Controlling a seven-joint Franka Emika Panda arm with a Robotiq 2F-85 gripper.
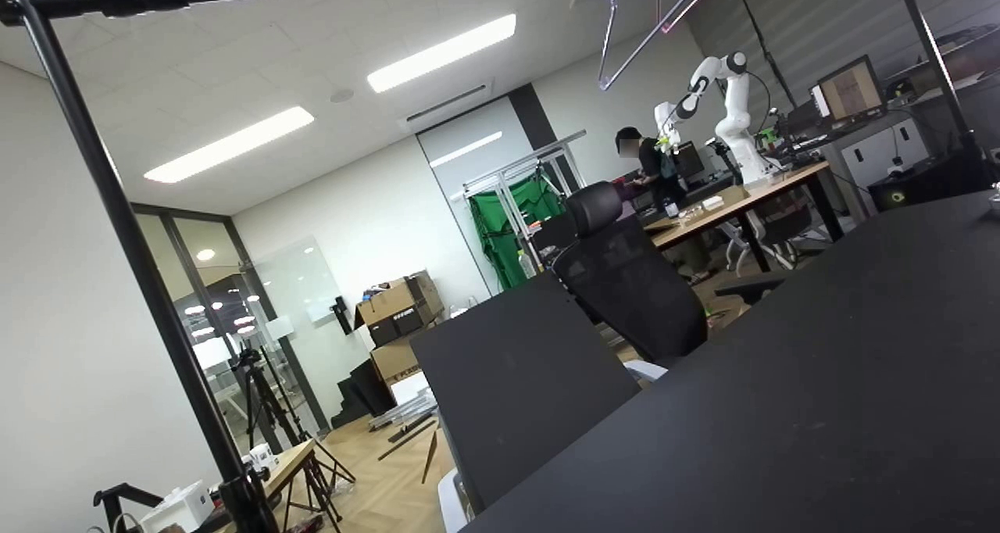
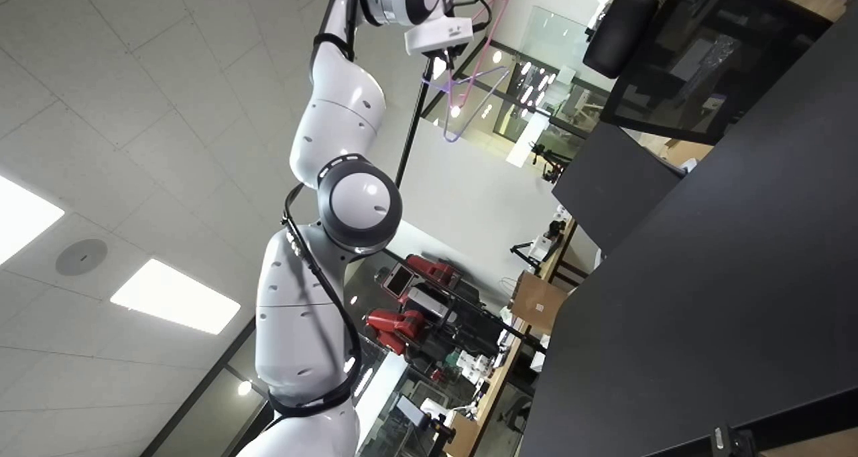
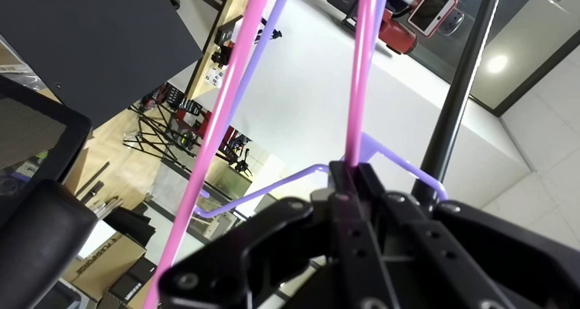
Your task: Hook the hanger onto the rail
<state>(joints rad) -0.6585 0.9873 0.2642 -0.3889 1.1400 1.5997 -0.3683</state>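
Tool (image 3: 350, 168) pinched nearly closed w/ pink hanger (image 3: 359, 82) in grip; black rail (image 3: 457, 98) & lilac hanger (image 3: 369, 147) behind tool.

This is a robotics lab: a white robot arm (image 1: 737, 105) stands at upper right in an exterior view, red robot arms (image 2: 394, 324) at lower middle in an exterior view.
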